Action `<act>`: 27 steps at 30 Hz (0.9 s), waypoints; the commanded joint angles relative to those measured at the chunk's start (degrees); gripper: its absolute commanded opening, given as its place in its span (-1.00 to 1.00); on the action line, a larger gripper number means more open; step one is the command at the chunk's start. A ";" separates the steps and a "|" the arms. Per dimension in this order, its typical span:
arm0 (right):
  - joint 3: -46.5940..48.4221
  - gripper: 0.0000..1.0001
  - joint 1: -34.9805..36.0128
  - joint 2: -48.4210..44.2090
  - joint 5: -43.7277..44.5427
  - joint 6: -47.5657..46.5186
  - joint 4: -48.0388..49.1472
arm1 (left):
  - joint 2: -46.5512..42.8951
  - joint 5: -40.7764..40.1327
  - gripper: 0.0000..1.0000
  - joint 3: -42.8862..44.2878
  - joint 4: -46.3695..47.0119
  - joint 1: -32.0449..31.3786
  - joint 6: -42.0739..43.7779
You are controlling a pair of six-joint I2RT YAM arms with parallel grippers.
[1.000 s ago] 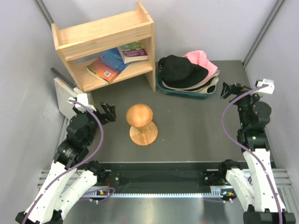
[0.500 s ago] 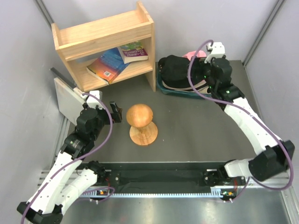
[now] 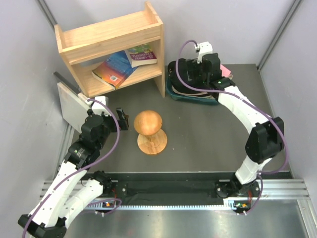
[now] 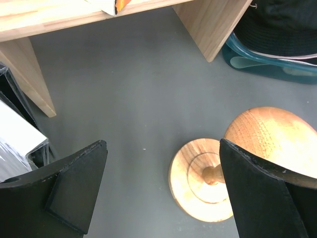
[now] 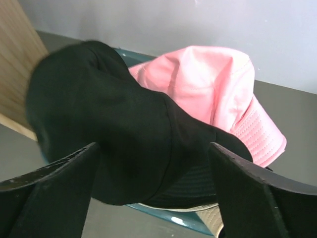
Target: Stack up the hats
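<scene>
**Left gripper parked at stand, right gripper lined up on black hat**

Left gripper (image 4: 162, 146): fingers spread, empty, hovering just left of the wooden stand (image 3: 150, 127) at frame centre. Likely waiting there to steady the stand or receive a hat.

Right gripper (image 5: 153, 146): fingers spread wide and straddling the crown of the black hat (image 5: 99, 99), not yet closed on it.

The black hat tops the pile in the teal tub (image 3: 190, 97), upper right of the overhead view, so it goes first. The pink hat (image 5: 208, 84) sits behind and under it. No hat is on the stand yet.
</scene>
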 commanded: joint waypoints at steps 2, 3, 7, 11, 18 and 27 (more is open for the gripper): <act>2.43 0.51 0.43 2.14 1.48 -5.43 4.31 | -0.43 -1.22 0.98 -0.03 -0.23 0.14 1.59; 2.25 0.38 0.51 2.15 0.87 -5.61 5.19 | -0.34 -1.04 0.98 0.05 -0.32 0.14 1.59; 1.37 -0.49 0.60 1.18 0.87 -5.87 6.86 | -0.34 -1.04 0.98 0.05 -0.32 0.14 1.59; 0.76 -1.00 1.30 -2.58 1.13 -5.96 6.95 | -0.25 -1.13 0.98 0.05 -0.32 0.14 1.68; 0.76 -1.00 5.60 -12.60 3.15 -5.79 3.44 | -0.34 -1.30 0.98 -0.12 -0.67 0.23 1.68; -1.44 -1.00 12.28 -26.41 -6.33 5.26 -1.57 | -1.13 -1.92 0.98 -0.65 -1.29 0.23 1.85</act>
